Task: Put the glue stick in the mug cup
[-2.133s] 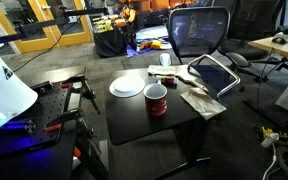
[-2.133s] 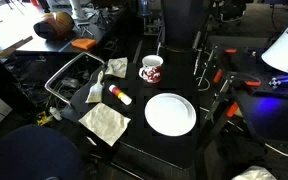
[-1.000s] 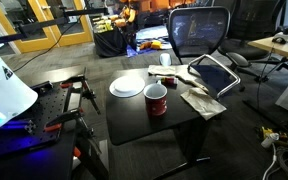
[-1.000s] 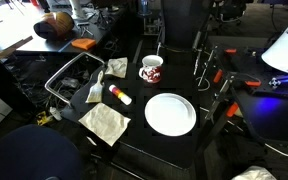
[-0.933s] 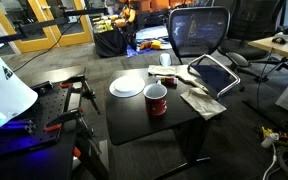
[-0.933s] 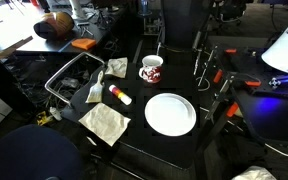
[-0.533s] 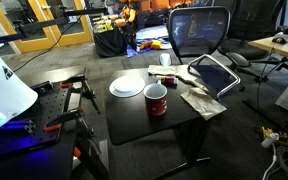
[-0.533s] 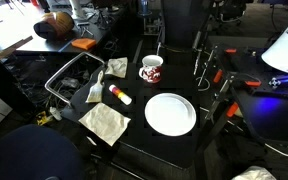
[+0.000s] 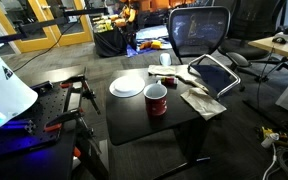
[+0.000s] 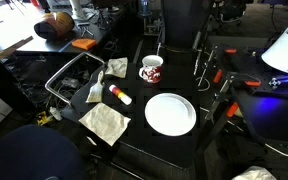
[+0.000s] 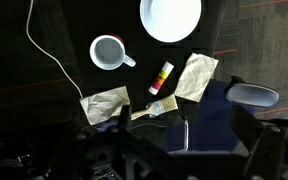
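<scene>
One black bench (image 10: 174,82) carries everything. One white plate (image 11: 170,18) lies at 12 o'clock in the wrist view. Two crumpled papers (image 11: 196,76) (image 11: 105,105) flank the middle. One red mug cup (image 11: 108,52) stands upright at the plate's 8 o'clock, apart from it. One brush (image 11: 162,106) lies between the papers. One glue stick (image 11: 161,77) lies flat at the mug cup's 4 o'clock, near but not touching, with nothing between them. The hand (image 11: 184,150) is a dark blur at 6 o'clock; it is spread wide open.

A black counter (image 9: 134,112) stands on dark carpet (image 9: 254,150) in a dim, cluttered office. Behind it sits a black mesh office chair (image 9: 198,35), with a pale wooden desk (image 9: 280,44) to one side and orange-framed glass panels (image 9: 56,30) at the back.
</scene>
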